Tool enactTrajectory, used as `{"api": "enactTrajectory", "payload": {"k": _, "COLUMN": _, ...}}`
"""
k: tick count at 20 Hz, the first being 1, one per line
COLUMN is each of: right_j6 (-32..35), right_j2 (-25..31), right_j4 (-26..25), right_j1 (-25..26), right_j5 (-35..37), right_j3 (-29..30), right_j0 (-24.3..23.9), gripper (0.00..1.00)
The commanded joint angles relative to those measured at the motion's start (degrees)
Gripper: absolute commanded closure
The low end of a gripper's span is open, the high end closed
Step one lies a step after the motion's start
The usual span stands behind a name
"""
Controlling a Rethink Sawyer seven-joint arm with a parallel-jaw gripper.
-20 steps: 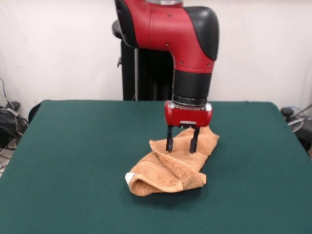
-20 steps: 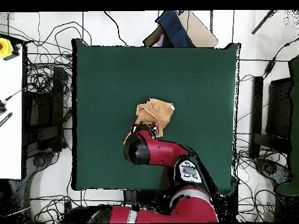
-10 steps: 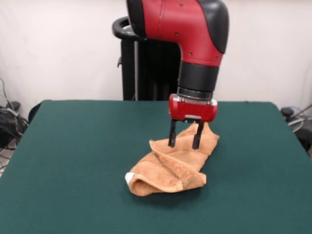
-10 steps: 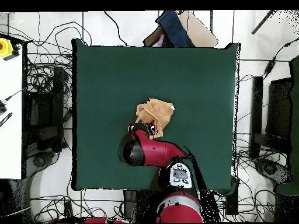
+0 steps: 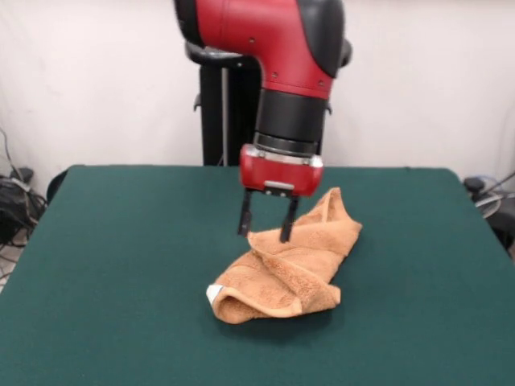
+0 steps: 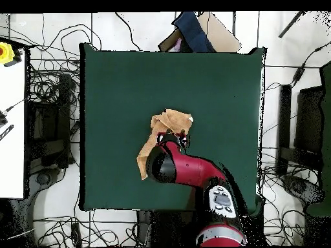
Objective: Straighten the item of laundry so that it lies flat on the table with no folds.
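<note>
The orange-tan towel (image 5: 290, 265) lies crumpled and folded over itself near the middle of the dark green table (image 5: 121, 265). A small white tag (image 5: 214, 293) shows at its front left end. My gripper (image 5: 263, 225) hangs open and empty just above the towel's far left edge, the two black fingers apart. In the overhead view the towel (image 6: 169, 123) lies mid-table, partly hidden under the red arm, and the gripper (image 6: 172, 137) is mostly covered by the arm.
The robot's black pedestal (image 5: 221, 112) stands behind the table's far edge. Cables and boxes (image 6: 45, 97) lie on the floor round the table. A white bench (image 6: 11, 129) stands at the overhead view's left.
The gripper has moved left in the front view, from over the towel's middle to its left edge, staying open. The towel has not moved.
</note>
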Motion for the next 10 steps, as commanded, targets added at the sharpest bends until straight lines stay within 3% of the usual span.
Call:
{"api": "enactTrajectory", "payload": {"k": 1, "right_j6": 3.6, "right_j2": 4.3, "right_j4": -3.9, "right_j1": 1.3, "right_j5": 7.1, "right_j3": -2.0, "right_j0": -5.8, "gripper": 0.00}}
{"api": "enactTrajectory", "payload": {"k": 5, "right_j6": 4.3, "right_j2": 13.5, "right_j4": -6.1, "right_j1": 4.7, "right_j5": 6.2, "right_j3": -0.1, "right_j0": -11.5, "gripper": 0.00}}
{"api": "enactTrajectory", "payload": {"k": 10, "right_j6": 3.9, "right_j2": 20.0, "right_j4": -7.0, "right_j1": 7.2, "right_j5": 9.4, "right_j3": 0.9, "right_j0": -15.4, "gripper": 0.00}}
